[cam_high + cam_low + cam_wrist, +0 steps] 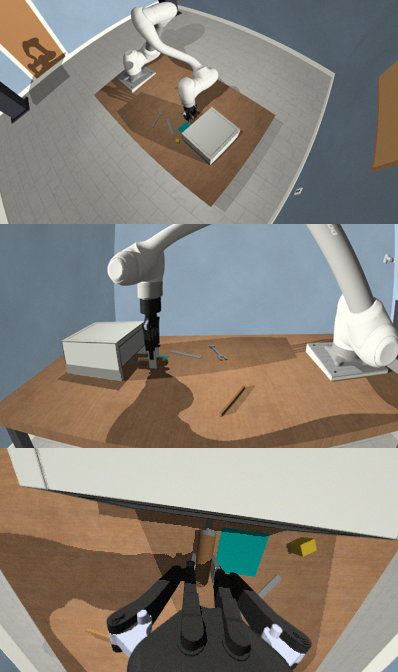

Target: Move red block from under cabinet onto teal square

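The cabinet (pixel 92 346) sits by the table's left edge, its gap too low for me. So my gripper (pixel 152 363), nearly closed, clamps a brown-handled tool (pixel 204 550) aimed underneath. The red block is hidden. Right: the teal square (pixel 241 551).

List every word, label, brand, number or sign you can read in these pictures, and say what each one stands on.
"DO": dark letters on the white arm at the top edge of the exterior view, cut off by the frame, so the rest of the word cannot be read.
No other text shows: the cabinet, the gripper, the brown-handled tool it grips, the yellow block and the teal square carry no lettering.
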Action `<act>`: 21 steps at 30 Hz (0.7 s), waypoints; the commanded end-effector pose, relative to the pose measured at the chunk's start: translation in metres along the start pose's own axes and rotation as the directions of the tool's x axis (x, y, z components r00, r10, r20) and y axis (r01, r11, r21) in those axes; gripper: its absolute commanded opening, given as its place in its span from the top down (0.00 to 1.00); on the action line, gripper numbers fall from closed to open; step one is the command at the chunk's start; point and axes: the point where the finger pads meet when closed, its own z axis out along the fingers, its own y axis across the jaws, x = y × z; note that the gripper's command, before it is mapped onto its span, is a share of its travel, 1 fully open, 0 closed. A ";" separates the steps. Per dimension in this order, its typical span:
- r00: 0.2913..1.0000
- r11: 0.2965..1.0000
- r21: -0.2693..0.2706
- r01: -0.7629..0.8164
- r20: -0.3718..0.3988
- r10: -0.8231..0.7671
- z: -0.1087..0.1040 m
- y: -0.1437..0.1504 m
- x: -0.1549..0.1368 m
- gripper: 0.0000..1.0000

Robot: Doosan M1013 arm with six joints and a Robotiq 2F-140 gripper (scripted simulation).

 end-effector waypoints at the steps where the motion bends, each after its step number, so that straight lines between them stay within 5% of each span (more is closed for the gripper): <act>1: 1.000 1.000 0.000 0.000 0.000 0.000 0.000 0.008 0.000 1.00; 21: 1.000 1.000 0.000 0.001 0.000 -0.001 0.000 0.032 0.000 1.00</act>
